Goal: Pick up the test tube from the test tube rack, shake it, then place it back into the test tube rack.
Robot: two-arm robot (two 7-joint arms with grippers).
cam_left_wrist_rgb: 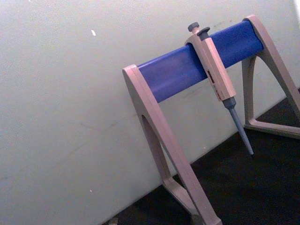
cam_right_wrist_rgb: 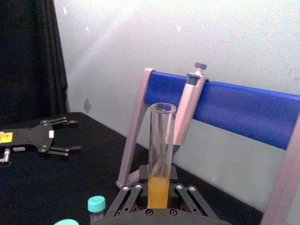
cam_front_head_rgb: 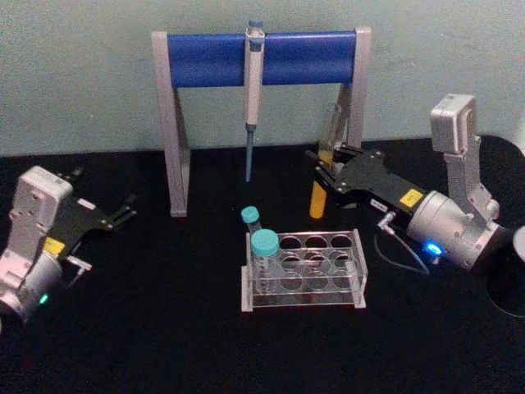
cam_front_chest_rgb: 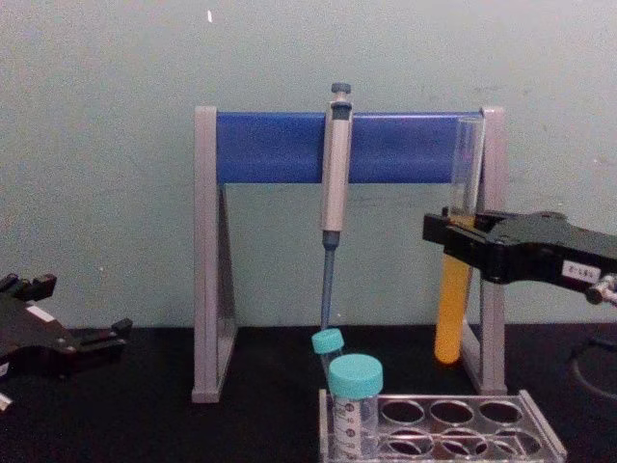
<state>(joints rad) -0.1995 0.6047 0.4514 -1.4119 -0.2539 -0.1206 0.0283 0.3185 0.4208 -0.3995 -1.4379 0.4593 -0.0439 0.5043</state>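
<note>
My right gripper [cam_front_head_rgb: 326, 167] is shut on the test tube [cam_front_head_rgb: 321, 193], a long clear glass tube with orange-yellow liquid in its lower part. It holds the tube [cam_front_chest_rgb: 453, 309] upright in the air, above and behind the right end of the test tube rack [cam_front_head_rgb: 303, 268]. In the right wrist view the tube [cam_right_wrist_rgb: 160, 176] rises between the black fingers. The clear plastic rack [cam_front_chest_rgb: 439, 429] rests on the black table with two teal-capped tubes [cam_front_head_rgb: 262, 254] at its left end. Over at the table's left side my left gripper [cam_front_head_rgb: 123, 212] is open and holds nothing.
A grey-and-blue pipette stand [cam_front_head_rgb: 261, 59] stands at the back with a pipette [cam_front_head_rgb: 252, 98] hanging from its bar; the held tube is close to its right leg [cam_front_chest_rgb: 493, 251]. A pale wall lies behind it. A white object [cam_front_head_rgb: 518, 246] sits at the far right edge.
</note>
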